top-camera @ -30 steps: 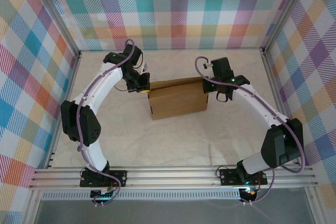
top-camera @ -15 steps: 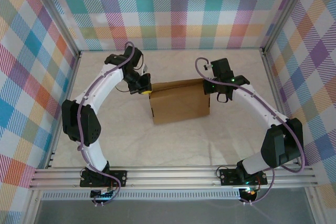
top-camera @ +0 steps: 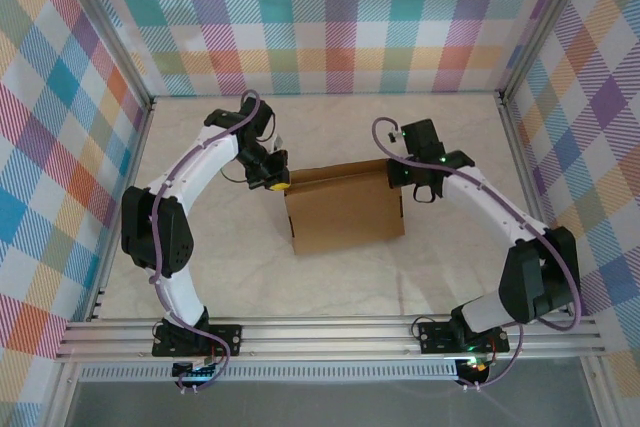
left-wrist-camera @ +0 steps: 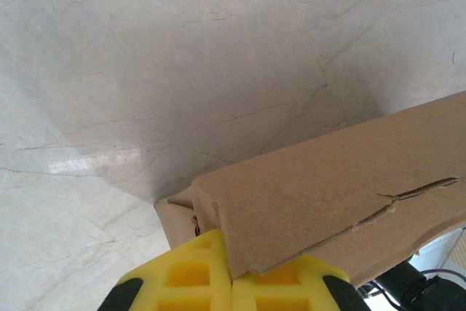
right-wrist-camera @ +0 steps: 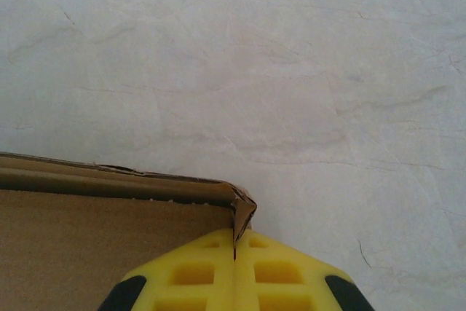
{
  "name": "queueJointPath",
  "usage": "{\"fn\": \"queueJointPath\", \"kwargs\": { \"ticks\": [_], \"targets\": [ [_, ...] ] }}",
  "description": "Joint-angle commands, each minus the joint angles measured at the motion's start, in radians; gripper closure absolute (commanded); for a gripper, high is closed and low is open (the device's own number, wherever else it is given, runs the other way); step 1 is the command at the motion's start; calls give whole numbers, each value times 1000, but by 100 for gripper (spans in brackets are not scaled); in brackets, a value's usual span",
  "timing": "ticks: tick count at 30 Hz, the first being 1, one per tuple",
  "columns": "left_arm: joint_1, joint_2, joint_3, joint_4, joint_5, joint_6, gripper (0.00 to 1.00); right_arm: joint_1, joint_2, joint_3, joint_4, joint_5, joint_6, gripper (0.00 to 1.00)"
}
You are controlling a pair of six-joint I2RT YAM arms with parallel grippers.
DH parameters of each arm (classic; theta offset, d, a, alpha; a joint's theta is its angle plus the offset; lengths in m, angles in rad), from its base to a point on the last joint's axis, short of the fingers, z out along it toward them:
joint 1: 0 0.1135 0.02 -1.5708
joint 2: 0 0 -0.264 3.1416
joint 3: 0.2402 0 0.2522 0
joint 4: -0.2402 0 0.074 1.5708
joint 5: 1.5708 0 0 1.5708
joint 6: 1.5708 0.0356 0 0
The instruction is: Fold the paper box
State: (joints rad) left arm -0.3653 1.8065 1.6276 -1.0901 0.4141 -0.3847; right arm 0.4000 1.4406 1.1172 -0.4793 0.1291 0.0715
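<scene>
Paper box (top-camera: 345,212) in left pincer (left-wrist-camera: 231,278), right pincer (right-wrist-camera: 234,245)

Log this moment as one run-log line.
object: plain brown corrugated cardboard box, held up tilted by both claws | left claw: shut on its far-left corner | right claw: shut on its far-right corner

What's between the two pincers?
The paper box: its far edge spans from left pincer to right pincer, each shut on a corner. Top view shows it.

Top camera: high, near side, facing down. Wrist cameras: close above the brown corrugated cardboard box (top-camera: 345,215), left and right far corners; shared by all.
</scene>
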Motion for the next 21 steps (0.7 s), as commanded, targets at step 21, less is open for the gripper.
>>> {"fn": "queueJointPath", "kwargs": {
  "ticks": [21],
  "targets": [
    [-116,-3,156,117,-99,71,86,29,-262,-468,725,18,-16,100]
  ]
}}
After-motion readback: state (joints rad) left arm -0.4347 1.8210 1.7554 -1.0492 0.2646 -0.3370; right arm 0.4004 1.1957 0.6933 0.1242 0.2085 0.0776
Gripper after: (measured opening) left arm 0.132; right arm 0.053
